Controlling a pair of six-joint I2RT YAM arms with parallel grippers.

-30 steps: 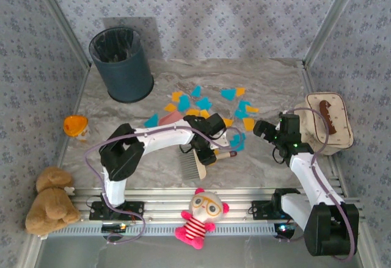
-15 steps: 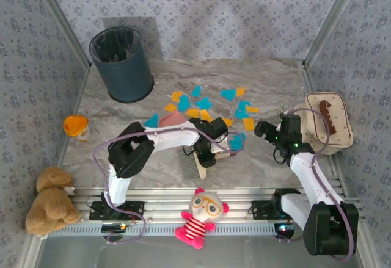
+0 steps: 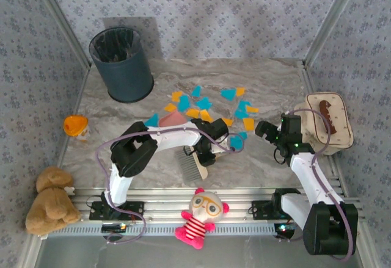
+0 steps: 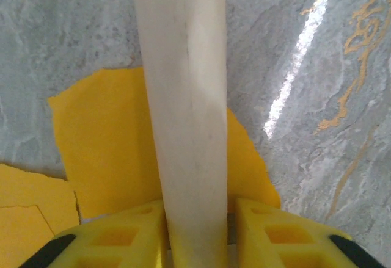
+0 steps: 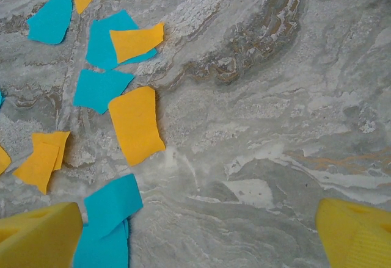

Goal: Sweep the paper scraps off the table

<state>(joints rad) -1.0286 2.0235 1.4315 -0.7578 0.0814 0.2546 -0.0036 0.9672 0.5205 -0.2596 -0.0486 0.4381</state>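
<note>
The left fingers (image 4: pixel 116 237) are closing around a cream brush handle (image 4: pixel 183 97); the right fingers (image 5: pixel 36 234) stand released, wide apart. Orange and blue paper scraps (image 5: pixel 135 124) lie on the marble tabletop (image 5: pixel 275 97), between flowered walls (image 3: pixel 214 11). The dark bin (image 3: pixel 128 79) has a black liner; the cream tray (image 3: pixel 333 151) holds a brown object (image 3: pixel 325 114).

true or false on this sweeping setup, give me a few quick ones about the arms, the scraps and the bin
1. The left gripper is closing its fingers around the brush handle. True.
2. The right gripper holds a paper scrap. False: its jaws stand wide apart over the table with nothing between them.
3. The paper scraps are already in the bin. False: they lie scattered on the table, apart from the bin.
4. The bin stands upright at the far left of the table. True.
</note>
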